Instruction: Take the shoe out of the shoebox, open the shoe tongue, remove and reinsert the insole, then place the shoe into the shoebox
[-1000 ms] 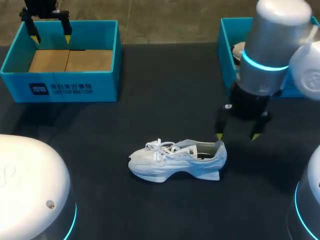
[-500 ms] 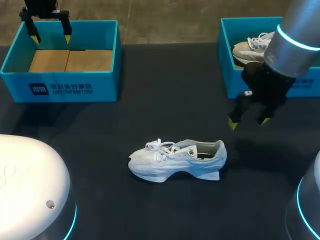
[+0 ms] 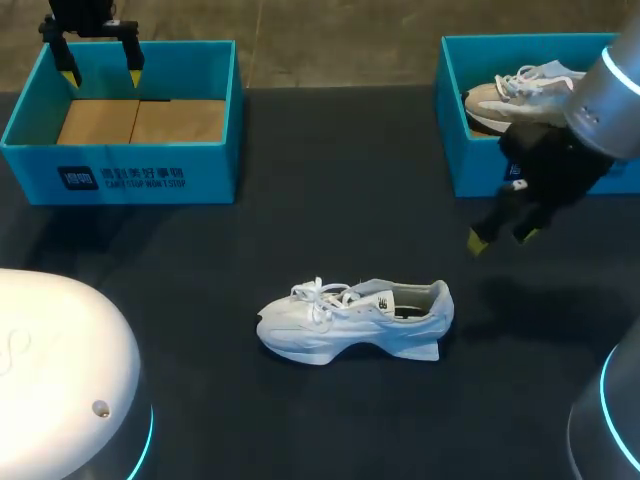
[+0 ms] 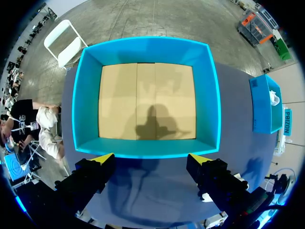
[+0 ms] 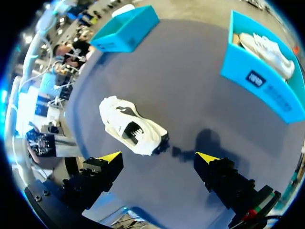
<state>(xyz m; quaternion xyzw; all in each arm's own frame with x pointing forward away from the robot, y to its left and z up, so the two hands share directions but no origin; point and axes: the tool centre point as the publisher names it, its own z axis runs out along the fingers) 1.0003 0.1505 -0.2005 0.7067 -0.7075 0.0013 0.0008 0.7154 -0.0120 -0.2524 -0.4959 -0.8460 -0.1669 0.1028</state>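
Both gape empty: left tool (image 3: 100,72) above the shoebox (image 3: 215,165), right tool (image 3: 502,238) tilted near the shoe (image 3: 350,320).

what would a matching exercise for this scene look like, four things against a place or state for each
Column one:
1 white shoe
2 left shoebox
3 right shoebox
4 right tool

Column two:
a holds a second shoe
b on the table, outside both boxes
c open, above the table, holding nothing
d empty, brown floor showing

Pairs: 1-b, 2-d, 3-a, 4-c
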